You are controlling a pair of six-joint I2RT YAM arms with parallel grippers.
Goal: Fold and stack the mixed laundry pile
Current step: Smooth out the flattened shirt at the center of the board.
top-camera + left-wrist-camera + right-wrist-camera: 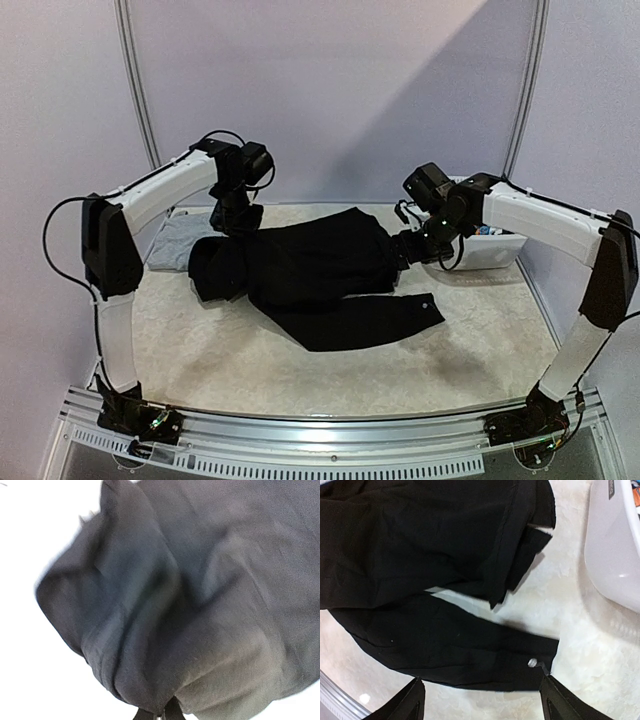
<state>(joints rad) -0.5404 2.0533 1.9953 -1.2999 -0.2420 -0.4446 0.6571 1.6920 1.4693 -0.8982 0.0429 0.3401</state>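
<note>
From above, we see the black long-sleeved garment (320, 270) spread along the far middle of the table (200, 340). The light grey top (178, 240) lies at the far left edge, and the white basket (490, 250) sits in the far right corner. The left gripper (237, 218) is at the garment's left end, the right gripper (408, 250) at its right end.

In the left wrist view, black cloth fills the frame, and the fingers (172, 712) are pinched on a fold.

In the right wrist view, the fingers (412, 700) stand wide apart above a sleeve (470, 650), holding nothing.
</note>
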